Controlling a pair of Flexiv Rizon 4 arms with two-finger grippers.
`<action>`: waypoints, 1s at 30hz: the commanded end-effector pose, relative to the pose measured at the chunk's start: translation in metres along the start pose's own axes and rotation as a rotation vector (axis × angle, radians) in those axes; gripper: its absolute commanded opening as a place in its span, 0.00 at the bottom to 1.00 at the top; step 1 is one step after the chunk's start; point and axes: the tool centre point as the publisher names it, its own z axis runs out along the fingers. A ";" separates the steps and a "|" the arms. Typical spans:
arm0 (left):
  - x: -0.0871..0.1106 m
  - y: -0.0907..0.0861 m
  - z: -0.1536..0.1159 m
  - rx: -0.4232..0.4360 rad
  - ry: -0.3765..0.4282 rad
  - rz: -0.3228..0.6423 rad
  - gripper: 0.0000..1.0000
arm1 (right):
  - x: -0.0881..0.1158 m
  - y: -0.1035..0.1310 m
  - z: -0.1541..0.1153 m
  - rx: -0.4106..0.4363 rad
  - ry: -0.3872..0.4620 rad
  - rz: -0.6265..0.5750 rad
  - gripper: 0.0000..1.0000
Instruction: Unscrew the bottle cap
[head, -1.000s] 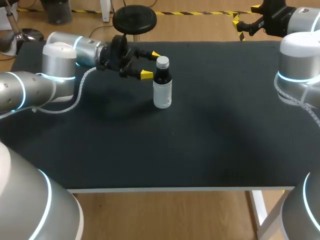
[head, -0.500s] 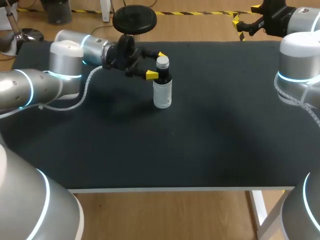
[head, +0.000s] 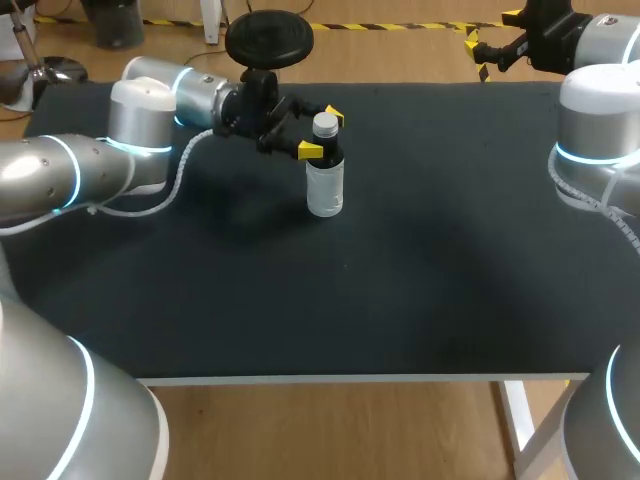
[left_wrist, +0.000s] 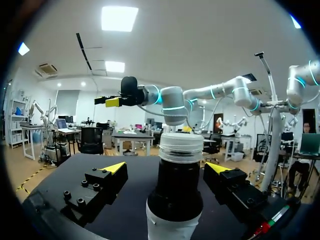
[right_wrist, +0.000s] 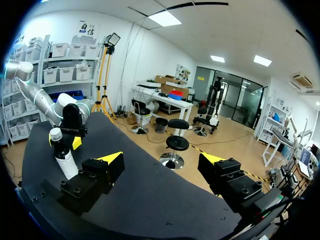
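Black matte tabletop (head: 400, 280) spreads out in front of you, and the one thing standing on it is a small upright bottle (head: 325, 175), left of the middle and toward the far edge. Its lower body is white, its shoulders and neck are dark, almost black, and it is topped by a pale ribbed screw cap (left_wrist: 181, 147) with a ring under it; the cap sits on the neck. Your left gripper (left_wrist: 166, 167) comes in level from the left side and straddles the bottle at the dark neck, just below the cap. Its two yellow-tipped fingers (left_wrist: 114, 168) are spread, one on each side, and the left wrist view shows a gap between each tip and the bottle, so nothing is pinched. Farther back, your right gripper (right_wrist: 162, 160) hangs past the table's far right corner, well apart from the bottle, with its fingers spread wide and nothing between them.
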 end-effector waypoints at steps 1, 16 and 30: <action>-0.008 0.002 0.001 0.002 0.046 0.002 1.00 | 0.000 0.000 0.001 0.001 -0.001 0.000 1.00; -0.002 0.001 0.004 -0.012 0.074 0.017 0.78 | 0.000 0.000 0.001 0.001 -0.001 0.000 1.00; 0.002 -0.002 0.005 -0.028 0.101 0.041 0.00 | 0.000 0.000 0.001 0.001 -0.001 0.000 1.00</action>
